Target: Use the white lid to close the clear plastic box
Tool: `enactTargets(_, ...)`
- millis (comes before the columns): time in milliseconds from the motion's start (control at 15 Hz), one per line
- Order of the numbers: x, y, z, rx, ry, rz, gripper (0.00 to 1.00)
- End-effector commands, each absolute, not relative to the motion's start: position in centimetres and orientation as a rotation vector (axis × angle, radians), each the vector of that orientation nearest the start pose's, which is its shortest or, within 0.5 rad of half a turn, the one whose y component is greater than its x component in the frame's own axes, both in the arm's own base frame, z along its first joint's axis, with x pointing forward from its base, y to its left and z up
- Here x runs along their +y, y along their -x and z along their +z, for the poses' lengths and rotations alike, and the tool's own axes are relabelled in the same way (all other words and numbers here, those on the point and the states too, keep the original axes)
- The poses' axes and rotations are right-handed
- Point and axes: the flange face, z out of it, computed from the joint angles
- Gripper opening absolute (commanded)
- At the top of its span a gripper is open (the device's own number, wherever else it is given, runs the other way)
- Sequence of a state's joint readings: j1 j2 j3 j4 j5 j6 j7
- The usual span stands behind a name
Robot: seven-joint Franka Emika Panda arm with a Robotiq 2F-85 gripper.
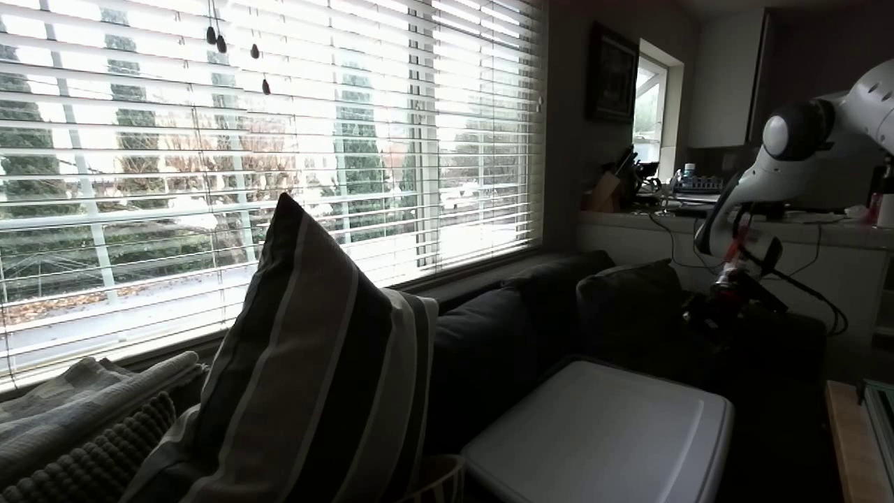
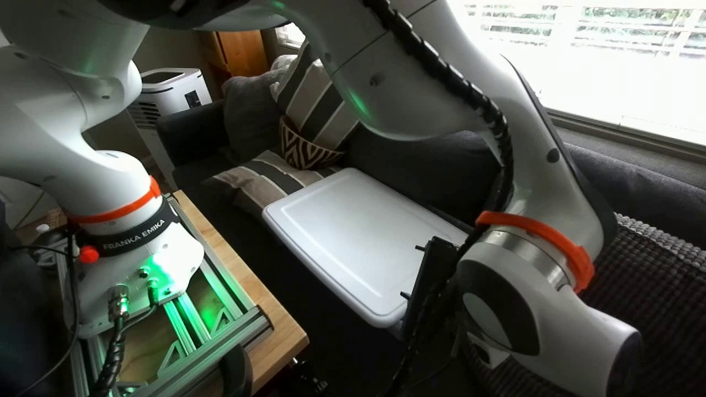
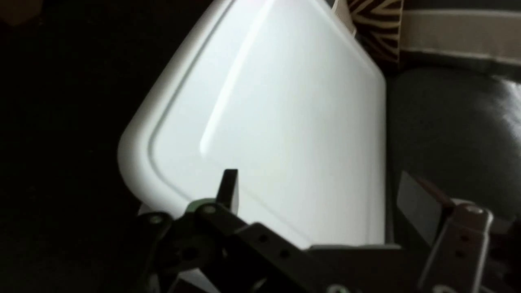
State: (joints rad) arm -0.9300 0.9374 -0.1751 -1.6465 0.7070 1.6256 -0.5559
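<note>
The white lid [image 2: 353, 237] lies flat on the sofa side of the robot's table, and it shows in both exterior views [image 1: 607, 433]. In the wrist view the lid [image 3: 285, 122] fills the middle, with its near edge partly behind my gripper. The clear plastic box is almost wholly hidden under the lid; a pale sliver below the lid's corner [image 3: 144, 208] may be part of it. I cannot tell whether the lid's rim is seated all round. My gripper [image 3: 317, 179] is open and empty, fingers wide apart, above the lid's near end. In an exterior view the gripper [image 1: 709, 318] is dark and blurred.
A striped cushion [image 1: 314, 377] leans on the dark sofa [image 1: 482, 342]. A zebra-patterned basket [image 2: 303, 149] and a flat striped pillow [image 2: 270, 179] sit beyond the lid's far end. The robot's wooden table edge [image 2: 276, 325] runs alongside. A window with blinds [image 1: 279, 140] is behind the sofa.
</note>
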Motion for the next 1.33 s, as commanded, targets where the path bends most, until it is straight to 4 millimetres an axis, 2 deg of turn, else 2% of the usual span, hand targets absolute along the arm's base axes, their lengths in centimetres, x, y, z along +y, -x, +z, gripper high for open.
enactTargets(0,-47.3,-30.7,4.1,1.035,1.941,0.278,1.00)
enactTargets(667,-47.3,-31.2,3.8,1.075,1.965,0.242,1.00)
enactTargets(867,-48.0,-30.9,4.1,1.148,2.024,0.167,1.00)
enactTargets(933,-48.1,-31.2,3.8,1.083,2.005,0.220,1.00)
enactTargets(1267,-48.6,-31.2,3.8,1.117,2.033,0.189,1.00)
